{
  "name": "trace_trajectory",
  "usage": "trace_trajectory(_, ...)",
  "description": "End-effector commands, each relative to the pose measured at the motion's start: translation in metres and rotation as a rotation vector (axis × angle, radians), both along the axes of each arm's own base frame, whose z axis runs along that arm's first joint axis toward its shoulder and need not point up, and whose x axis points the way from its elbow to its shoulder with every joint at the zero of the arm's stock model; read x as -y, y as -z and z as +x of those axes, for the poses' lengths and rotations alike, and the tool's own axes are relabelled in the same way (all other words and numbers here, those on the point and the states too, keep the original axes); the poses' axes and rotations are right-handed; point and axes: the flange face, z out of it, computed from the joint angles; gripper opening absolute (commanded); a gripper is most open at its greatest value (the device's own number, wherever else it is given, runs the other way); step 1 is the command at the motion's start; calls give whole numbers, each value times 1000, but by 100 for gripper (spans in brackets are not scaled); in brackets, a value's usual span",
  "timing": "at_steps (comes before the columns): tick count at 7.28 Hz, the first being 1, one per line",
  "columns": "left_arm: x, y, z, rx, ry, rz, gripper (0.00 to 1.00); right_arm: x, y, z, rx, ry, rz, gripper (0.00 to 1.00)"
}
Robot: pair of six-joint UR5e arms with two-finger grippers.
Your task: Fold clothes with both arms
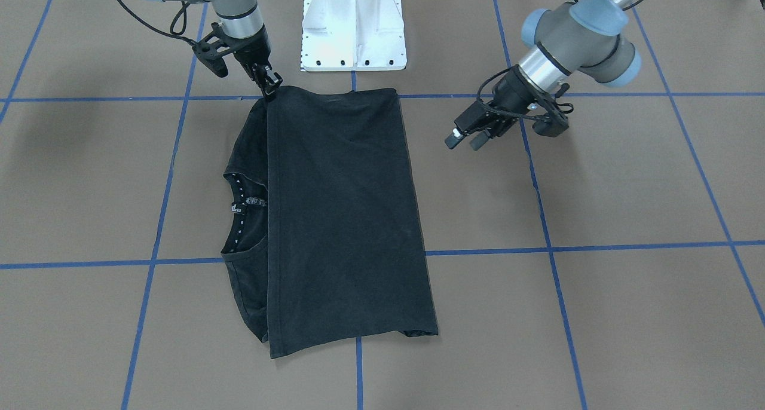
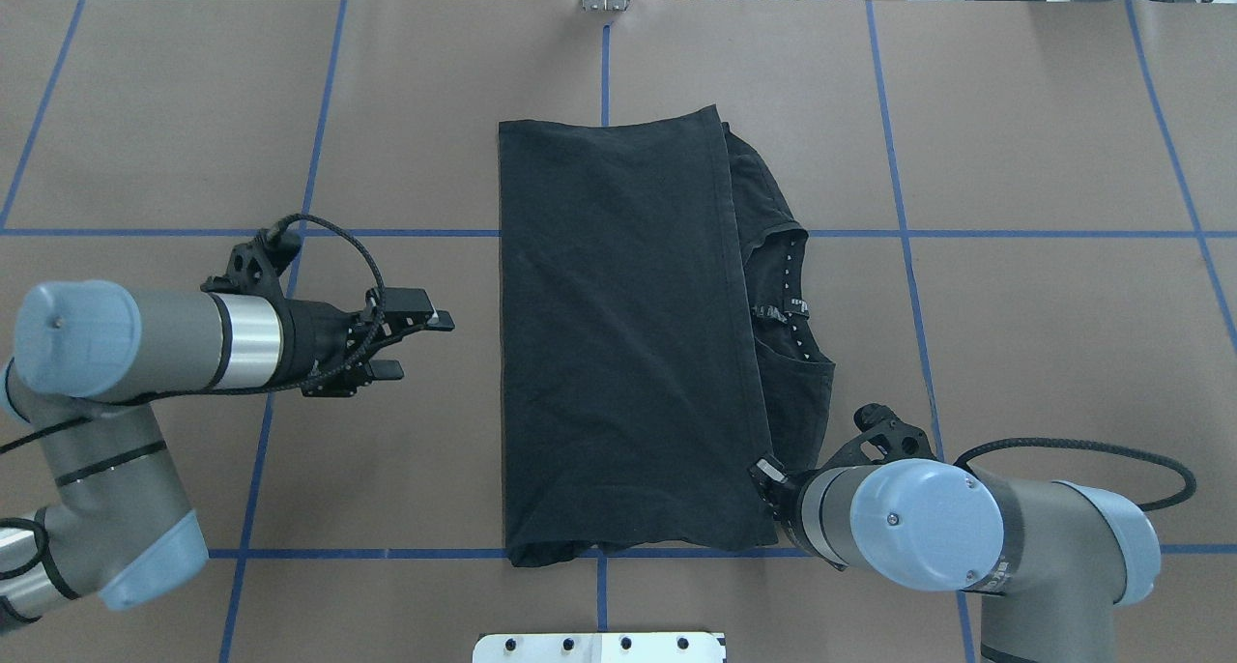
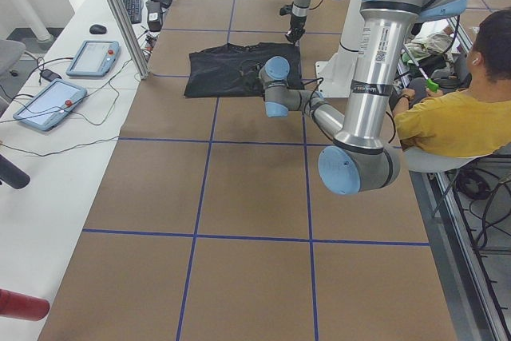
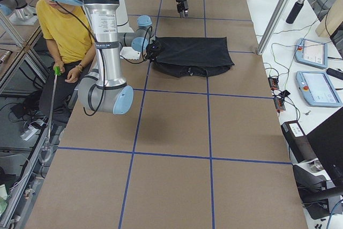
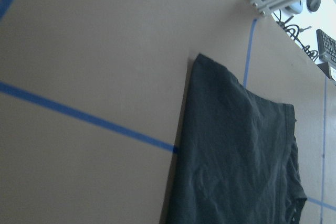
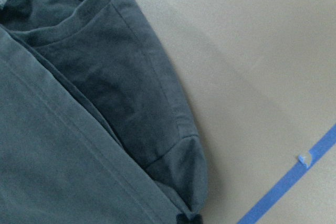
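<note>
Brown bench (image 1: 627, 189): right end effector (image 1: 267, 82) pinches T-shirt (image 1: 346, 219) corner, left end effector (image 1: 464, 142) open, empty; lone pull could skew fold

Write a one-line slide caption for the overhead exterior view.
Black T-shirt folded over on the table, collar exposed; left gripper open beside it, right gripper pinching its near corner.

A brown table (image 1: 627, 189) marked with blue tape lines (image 1: 597, 248) bears a folded black T-shirt (image 1: 340, 207).

Brown table (image 1: 627, 189), blue tape lines (image 1: 89, 99), white bench (image 3: 48, 189)
</note>
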Motion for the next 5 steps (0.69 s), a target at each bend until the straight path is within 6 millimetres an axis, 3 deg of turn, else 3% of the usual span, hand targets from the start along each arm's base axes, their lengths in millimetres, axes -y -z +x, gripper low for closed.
trace_trajectory(1, -69, 7, 51, 9, -62, -87, 83, -1, 2, -1, 3, 3, 1, 0)
trace_trajectory(3, -102, 4, 78, 27, -87, -89, 71, -1, 0, 0, 0, 3, 0, 0)
trace_trajectory(5, -135, 4, 96, 39, -142, -121, 66, -1, 1, 0, 2, 4, -1, 0)
